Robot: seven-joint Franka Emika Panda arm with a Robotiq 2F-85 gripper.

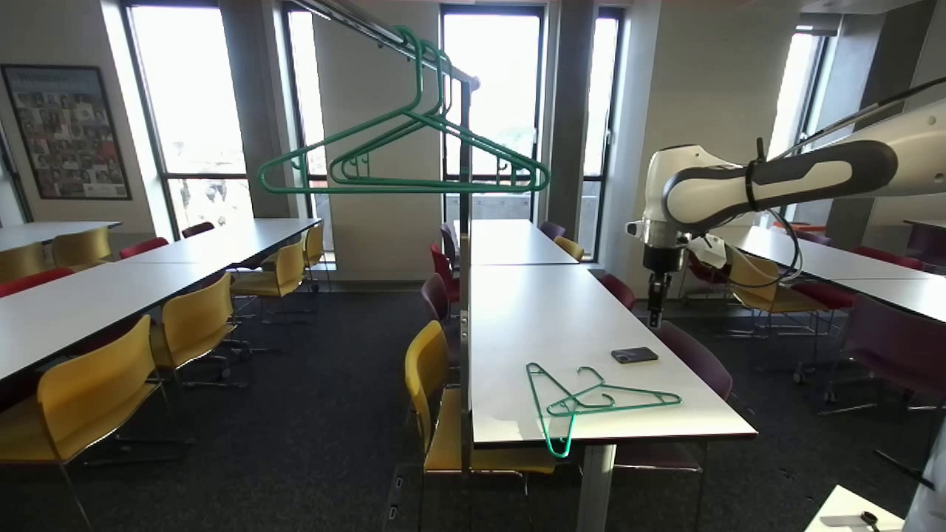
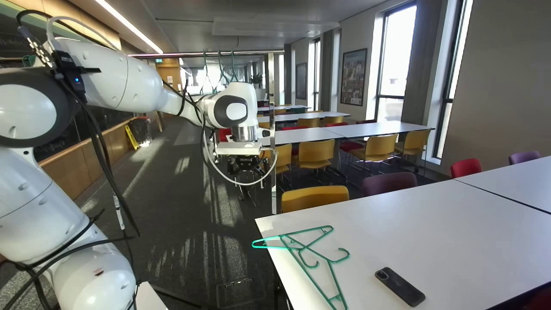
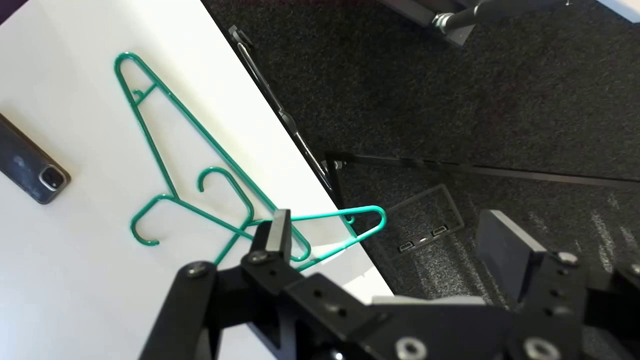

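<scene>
My gripper (image 3: pixel 395 232) is open with nothing between its fingers. In an exterior view the gripper (image 1: pixel 655 307) points down, well above table height. Two green plastic hangers lie crossed on the white table (image 1: pixel 532 325). One hanger (image 3: pixel 215 145) lies wholly on the tabletop. One end of the second hanger (image 3: pixel 383 219) sticks out past the table edge, over the dark floor. In the wrist view my left finger (image 3: pixel 281 232) covers part of both hangers, with no contact visible. A dark phone (image 2: pixel 400 286) lies on the table near them.
More green hangers (image 1: pixel 406 190) hang from a metal rail (image 1: pixel 369 28) held by an upright post (image 1: pixel 465 258). A yellow chair (image 1: pixel 427 369) and a purple chair (image 1: pixel 695 358) flank the table. Cables (image 2: pixel 97 146) run along the arm.
</scene>
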